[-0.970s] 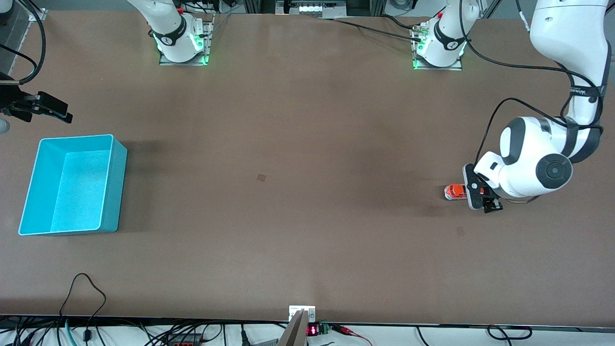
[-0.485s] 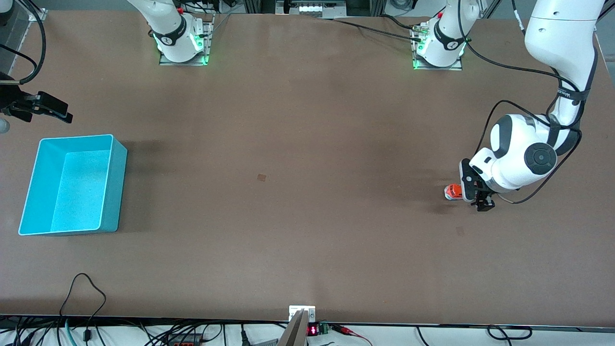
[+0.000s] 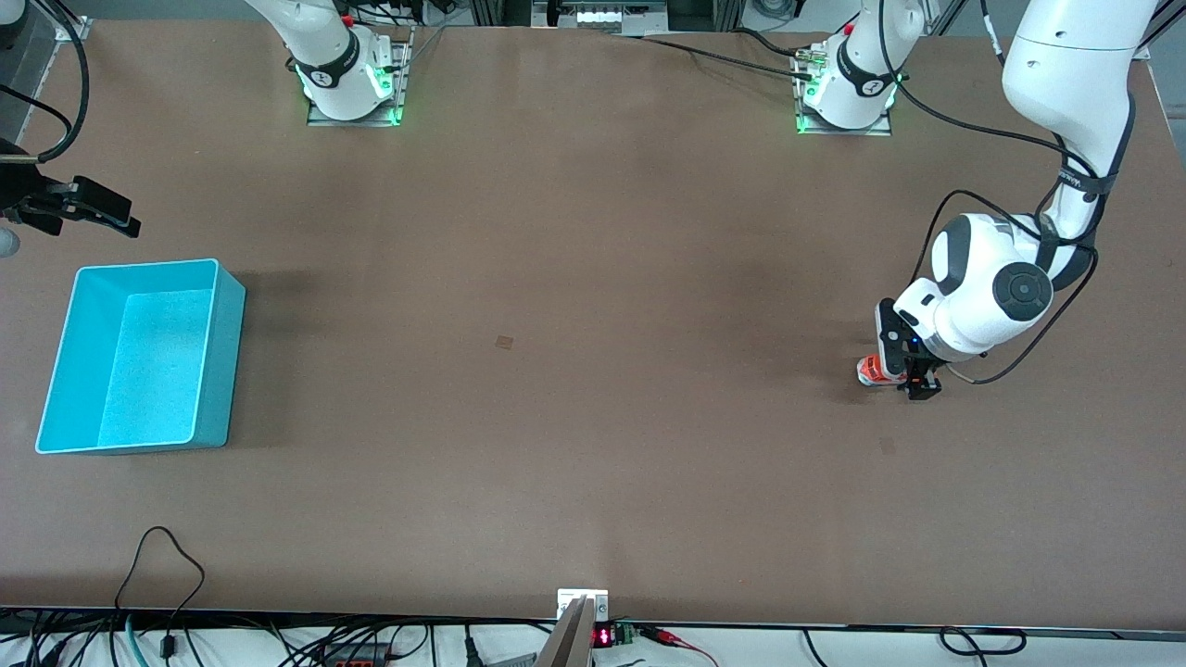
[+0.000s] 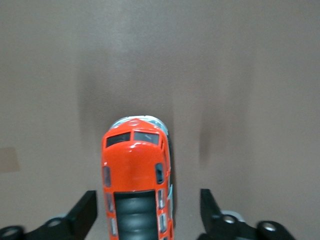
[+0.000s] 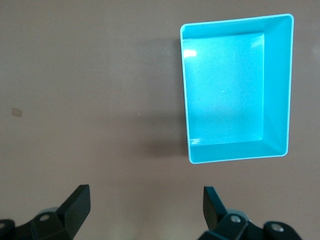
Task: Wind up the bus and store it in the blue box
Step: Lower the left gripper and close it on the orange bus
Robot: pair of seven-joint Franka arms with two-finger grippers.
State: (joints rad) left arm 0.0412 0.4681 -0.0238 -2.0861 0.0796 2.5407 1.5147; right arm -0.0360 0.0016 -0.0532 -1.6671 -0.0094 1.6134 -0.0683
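Between the left gripper (image 4: 147, 220) jaws: toy bus (image 4: 137, 175), jaws spread, ungripped | right gripper (image 5: 145, 212) waits, jaws wide, empty, above worktop (image 3: 593, 371) | blue box (image 3: 139, 357) empty; winding, storing outstanding.

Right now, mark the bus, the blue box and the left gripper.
bus (image 4: 136, 170), left wrist view, orange roof.
blue box (image 3: 222, 361), front view, outer side wall.
left gripper (image 4: 148, 212), left wrist view, between its fingertips.

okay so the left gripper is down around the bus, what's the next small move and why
Probably close the left gripper on the bus. Its fingers stand open on either side of the bus, apart from it, and the bus sits on the table. The right gripper waits open near the blue box.
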